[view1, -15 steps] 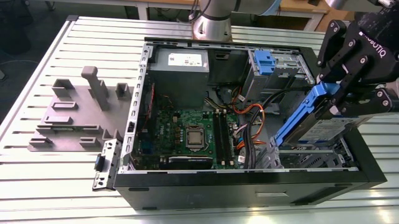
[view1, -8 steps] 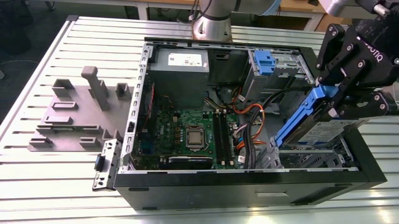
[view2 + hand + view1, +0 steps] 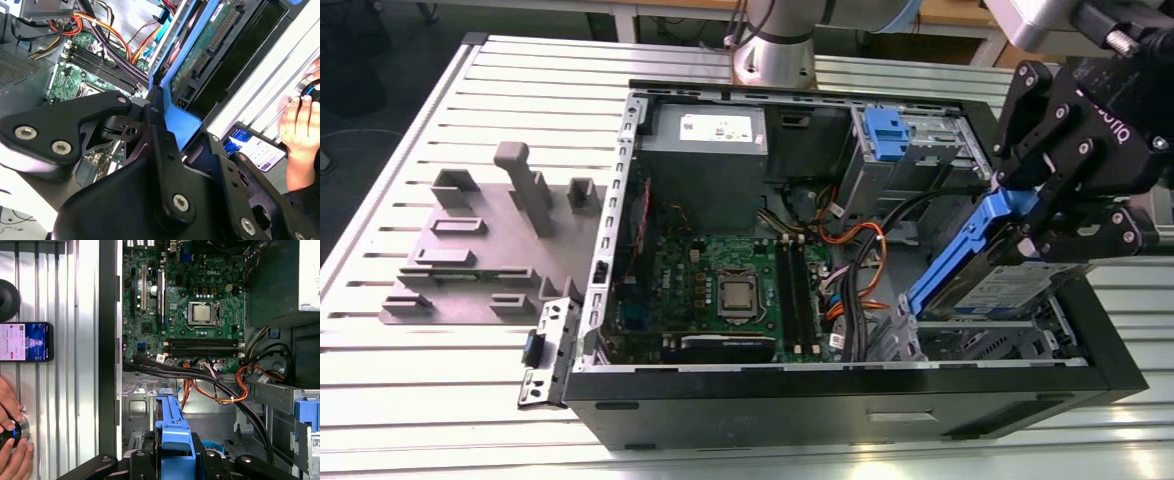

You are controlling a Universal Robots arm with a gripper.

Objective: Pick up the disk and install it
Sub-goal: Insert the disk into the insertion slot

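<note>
Black gripper [image 3: 1042,214] pinches the flat, blue-framed disk [image 3: 1001,286], tilted over the open metal computer case [image 3: 854,388].

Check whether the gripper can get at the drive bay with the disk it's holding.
Probably yes. The gripper, shut on the disk, holds it tilted over the open drive bay; the cables lie beside the bay, not across it.

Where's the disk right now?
At the exterior view's right, the disk is clamped tilted in the end effector, angled down toward the drive cage in a corner of the open case.
</note>
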